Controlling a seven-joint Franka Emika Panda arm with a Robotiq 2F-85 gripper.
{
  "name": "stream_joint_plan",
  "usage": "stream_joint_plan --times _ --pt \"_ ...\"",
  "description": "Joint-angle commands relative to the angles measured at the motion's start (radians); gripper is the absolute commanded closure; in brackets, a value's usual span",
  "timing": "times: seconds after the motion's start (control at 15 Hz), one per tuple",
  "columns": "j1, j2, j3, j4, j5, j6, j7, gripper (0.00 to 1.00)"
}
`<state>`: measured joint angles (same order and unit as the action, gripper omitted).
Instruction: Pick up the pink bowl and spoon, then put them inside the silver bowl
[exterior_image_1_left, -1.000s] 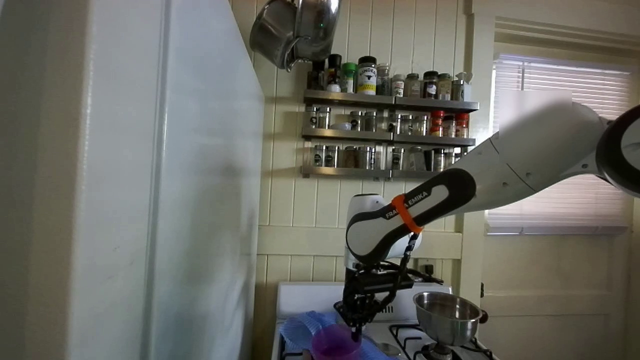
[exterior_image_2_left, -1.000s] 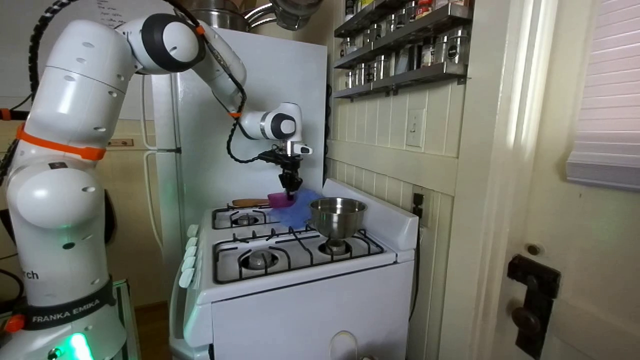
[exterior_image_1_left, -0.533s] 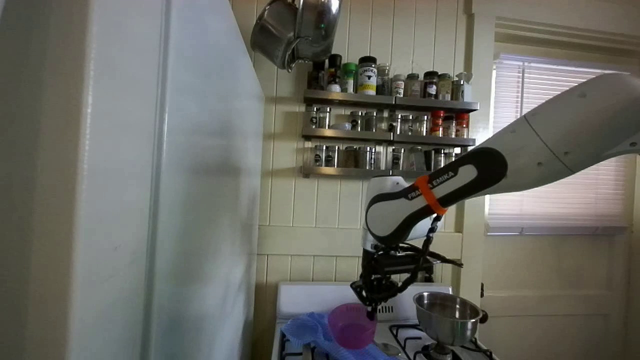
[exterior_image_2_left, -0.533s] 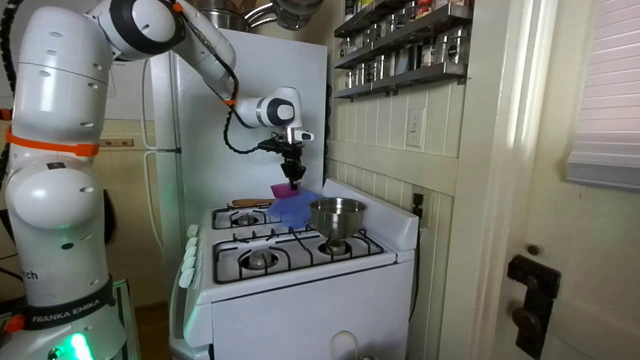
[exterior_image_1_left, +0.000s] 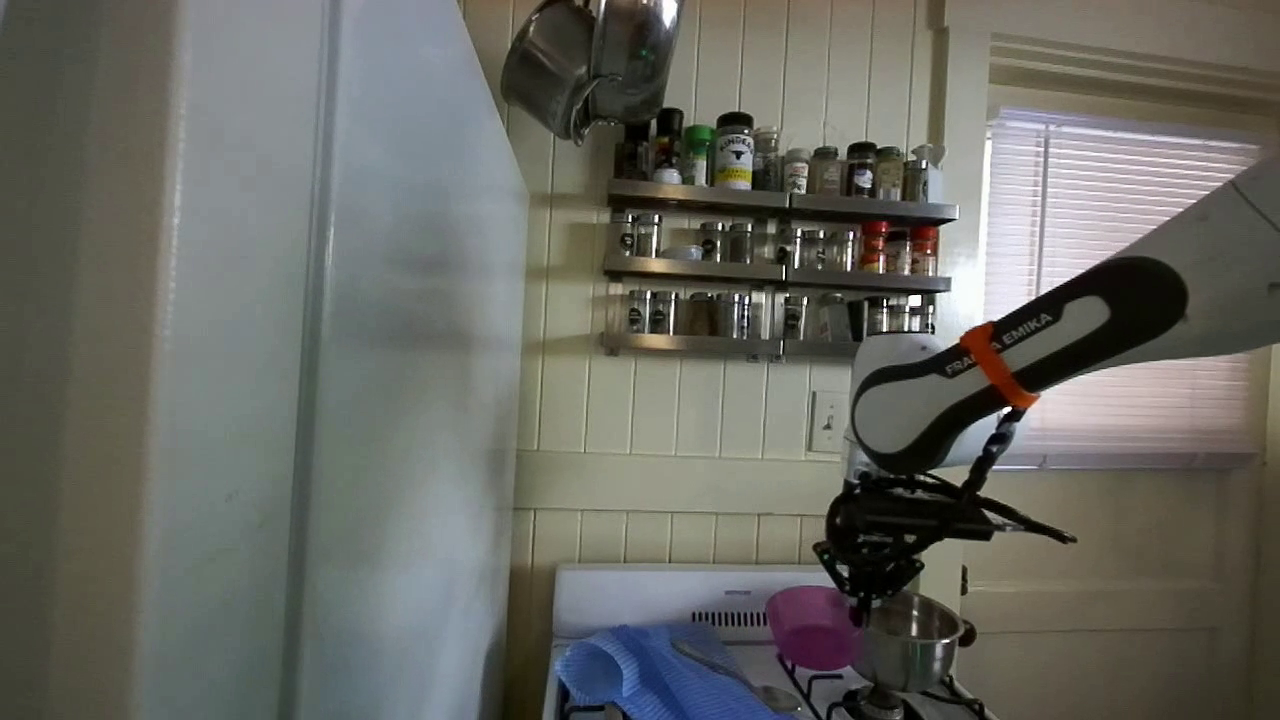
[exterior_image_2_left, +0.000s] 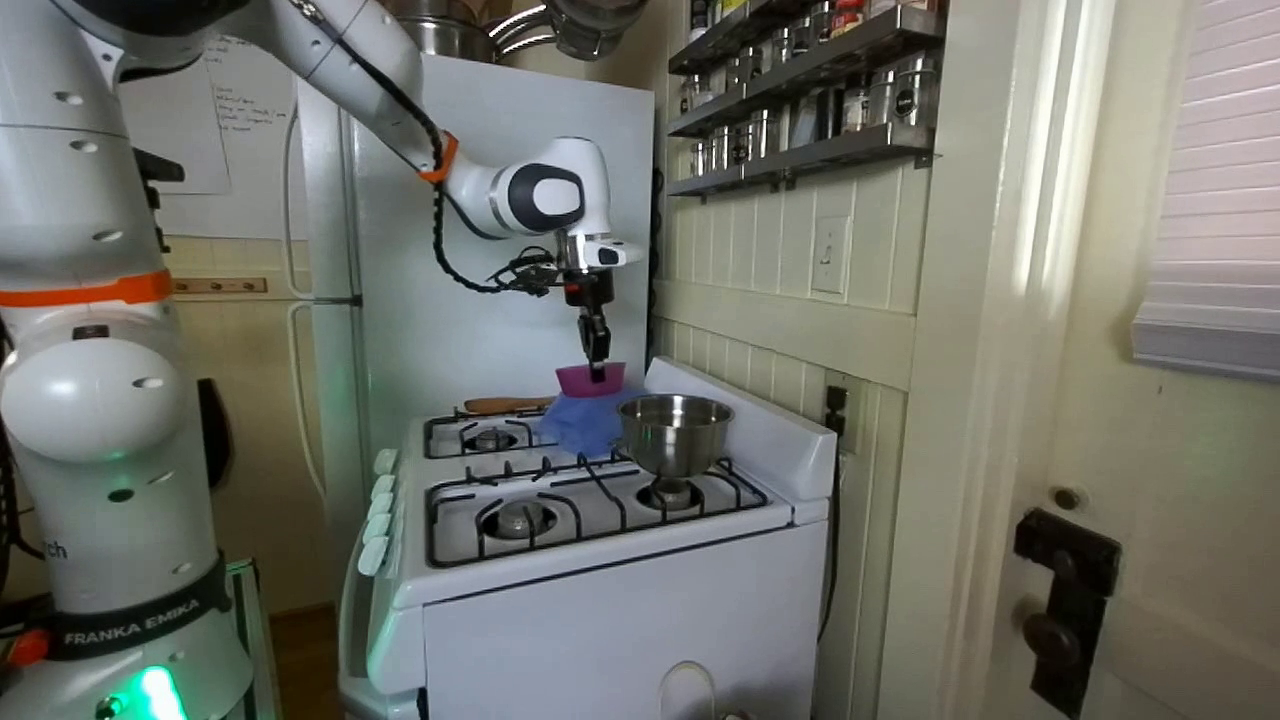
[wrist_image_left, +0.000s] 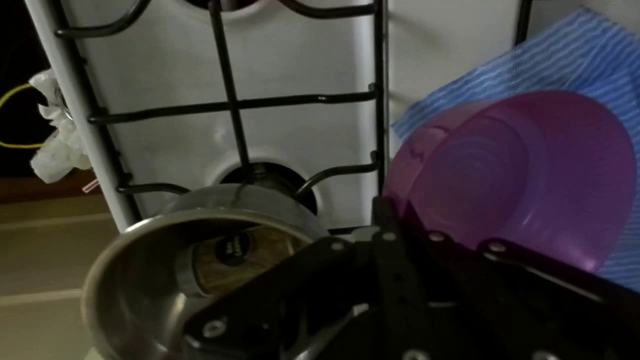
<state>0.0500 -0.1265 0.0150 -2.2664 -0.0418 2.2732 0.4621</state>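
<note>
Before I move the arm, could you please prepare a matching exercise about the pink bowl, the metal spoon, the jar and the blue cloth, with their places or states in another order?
Things
1. pink bowl
2. metal spoon
3. jar
4. blue cloth

Places or states
A. inside the silver bowl
B. striped, spread on the stove
C. held up at its rim by the end effector
D. with its handle lying on the blue cloth

Right pairs: 1-C, 2-D, 3-A, 4-B
</note>
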Motion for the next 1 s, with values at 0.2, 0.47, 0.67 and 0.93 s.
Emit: stream_joint_plan --times 0.2,0.47,0.67,0.93 --pt "-0.041 -0.049 0.042 -0.054 -0.021 0.076 0.058 0.99" --pt "-0.095 -0.064 0.018 -0.049 0.002 0.083 0.222 0.99" --pt "-0.135 -0.062 -0.004 -0.056 0.012 0.1 0.312 0.99" --pt "-0.178 -0.05 -0.027 -0.055 0.015 0.108 0.455 0.99"
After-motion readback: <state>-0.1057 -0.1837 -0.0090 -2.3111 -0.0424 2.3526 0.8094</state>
